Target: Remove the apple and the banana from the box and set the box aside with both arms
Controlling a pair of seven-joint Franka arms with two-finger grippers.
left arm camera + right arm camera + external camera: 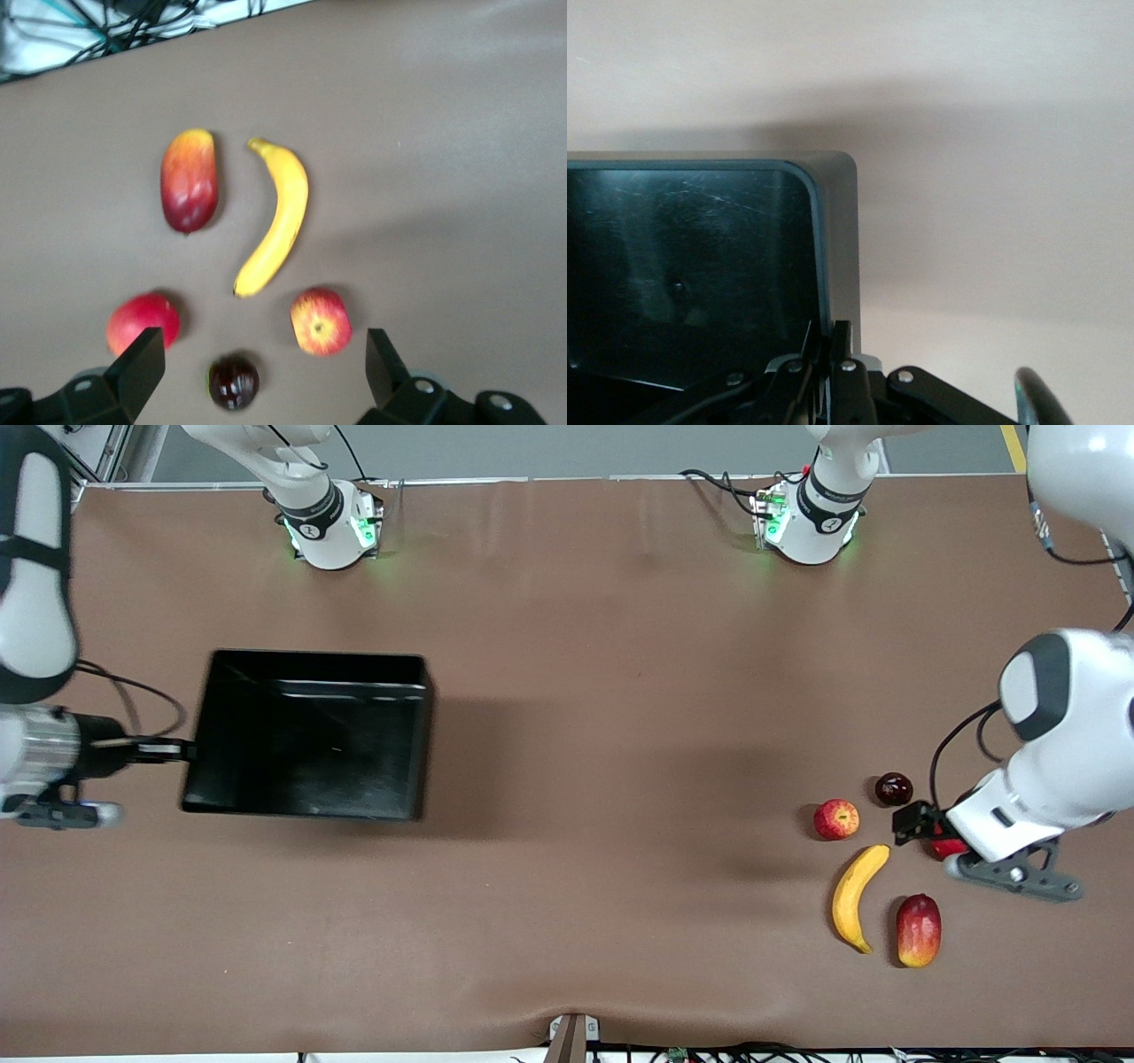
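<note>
The black box (310, 735) is at the right arm's end of the table. My right gripper (182, 751) is shut on the box's wall at that end. In the right wrist view the box (682, 266) has its rim pinched in my right gripper (830, 341). The yellow banana (856, 897) and the small streaked apple (836, 819) lie at the left arm's end. My left gripper (921, 831) is open and empty, high over the fruit group. The left wrist view shows the banana (275, 217) and the apple (320, 320) ahead of my left gripper (261, 372).
A red-yellow mango (919, 930) (189, 179) lies beside the banana. A plain red fruit (943, 848) (142, 323) is partly under the left hand. A dark round fruit (894, 788) (233, 382) sits between the open fingers in the left wrist view.
</note>
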